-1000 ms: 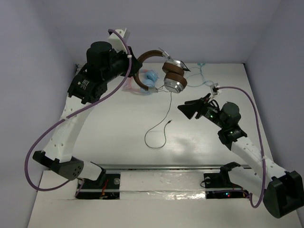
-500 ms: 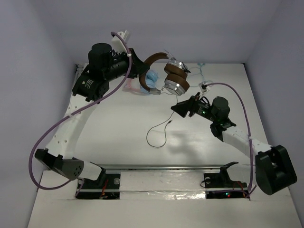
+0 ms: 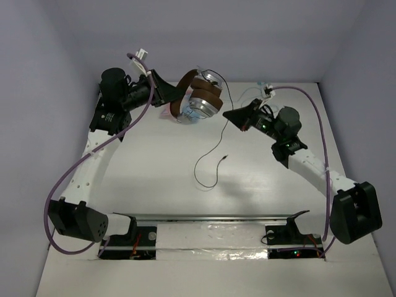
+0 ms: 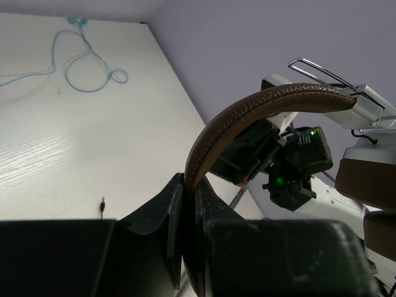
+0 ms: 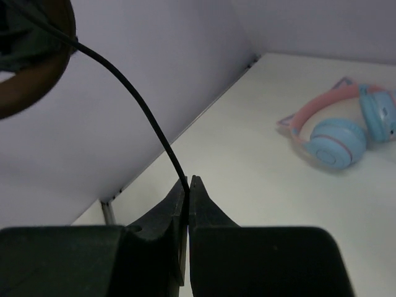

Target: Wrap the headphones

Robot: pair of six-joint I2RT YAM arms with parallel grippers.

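White bench [image 3: 154,179] from above — the headphones [image 3: 199,99] hang near its far edge, left gripper [image 3: 172,101] clamped on them, right gripper [image 3: 228,116] pinching their black cable [image 3: 197,166], slack trailing mid-bench. Left wrist shows jaws squeezing the brown headband [image 4: 260,104]. Right wrist shows jaws nipping the cable — a hard tug could slip or strain it, I'd say, and no containers anywhere.

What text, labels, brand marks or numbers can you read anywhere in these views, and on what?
No text can be read in any view.
Small white marks on the left arm's black motor housing: too small to read.
The headphones and their cable: no brand or print shows.
The pink and blue headset: no marking visible.
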